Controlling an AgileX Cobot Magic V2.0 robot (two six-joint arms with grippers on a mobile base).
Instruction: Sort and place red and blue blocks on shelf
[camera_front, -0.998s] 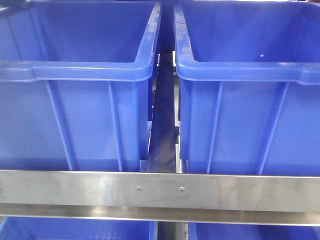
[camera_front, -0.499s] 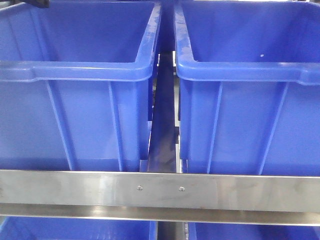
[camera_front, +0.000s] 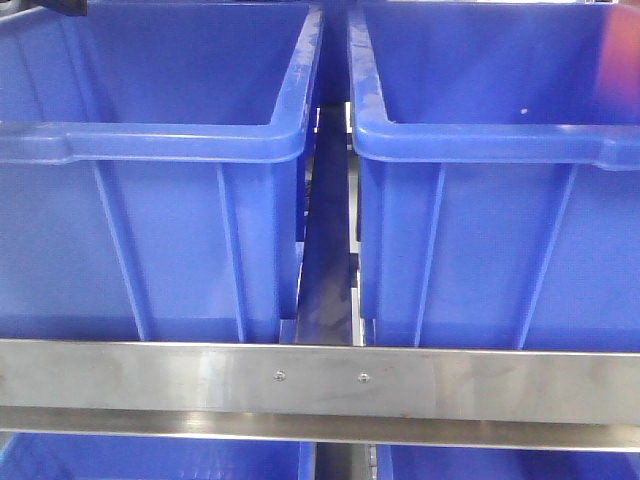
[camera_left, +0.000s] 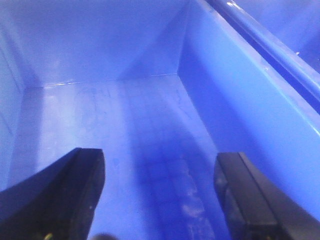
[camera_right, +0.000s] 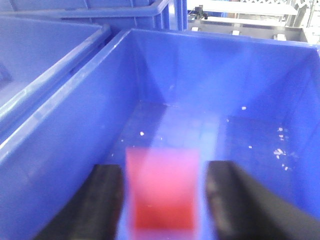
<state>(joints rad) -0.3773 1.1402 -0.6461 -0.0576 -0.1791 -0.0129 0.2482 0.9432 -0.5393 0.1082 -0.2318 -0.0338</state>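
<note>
Right gripper (camera_right: 162, 200) fills the bottom of its wrist view, its two dark fingers (camera_right: 102, 200) standing on either side of the red block (camera_right: 162, 197), which sits blurred and pinkish in the lower middle of the frame. The jaws look to be opening away from the block's side faces, so it reads as being released from between them, though the blur leaves the exact contact a little uncertain. Beyond it lies the floor of the right bin (camera_right: 75, 125), speckled with pale flecks toward the right of the frame; the block seems to hang above that floor, not resting on it.

Left gripper (camera_left: 160, 200) is spread wide with nothing between its fingers — only the bare, scuffed floor of the left bin (camera_left: 240, 100) shows in the gap. The blue block cannot be seen in any view, so its place cannot be told.

In the front view the two bins stand side by side on the shelf (camera_front: 320, 385), whose brushed rail crosses the lower part of the frame; a faint reddish glow at the upper right edge may be the block, but it is too smeared to say.

As for handling, the cube looks light, rigid and matte, so it should not slip or crush easily. Two opposite flat faces are the sensible hold, and a short drop onto the plastic floor would likely do it no harm
</note>
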